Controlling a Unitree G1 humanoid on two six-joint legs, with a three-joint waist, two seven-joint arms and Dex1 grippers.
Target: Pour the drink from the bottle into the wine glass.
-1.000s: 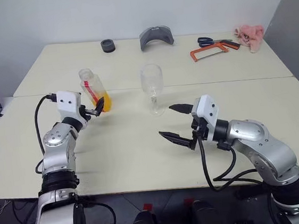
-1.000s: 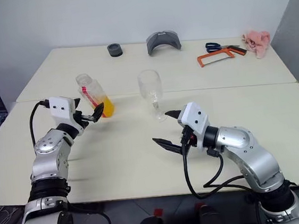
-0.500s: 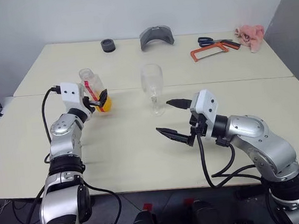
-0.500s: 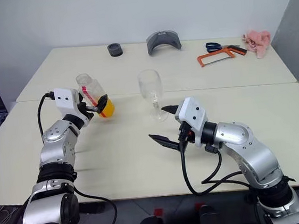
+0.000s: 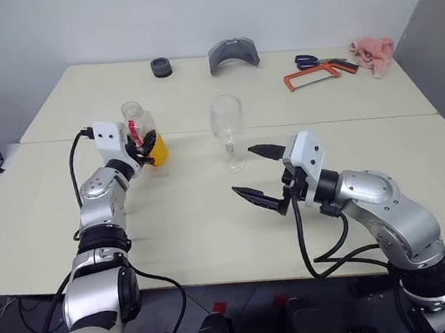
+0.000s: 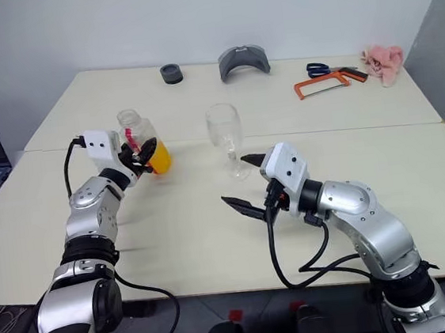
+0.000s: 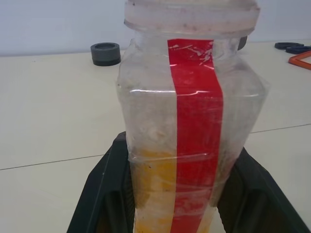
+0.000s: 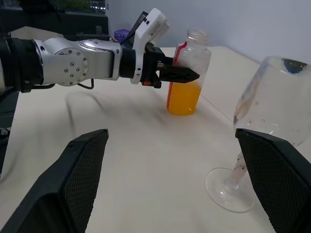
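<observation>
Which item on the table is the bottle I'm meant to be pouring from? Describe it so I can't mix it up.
On the near table, look to the left side, level with the empty wine glass. The bottle stands there upright, the left gripper shut around its body. It is clear plastic with a vertical red strip, uncapped, with orange drink at the bottom.

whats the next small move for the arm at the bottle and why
Probably lift the bottle just off the table and carry it toward the wine glass. The left gripper is shut on the bottle's lower body, the bottle stands upright with no cap on its mouth, the drink sits low, and the glass stands empty nearby.
</observation>
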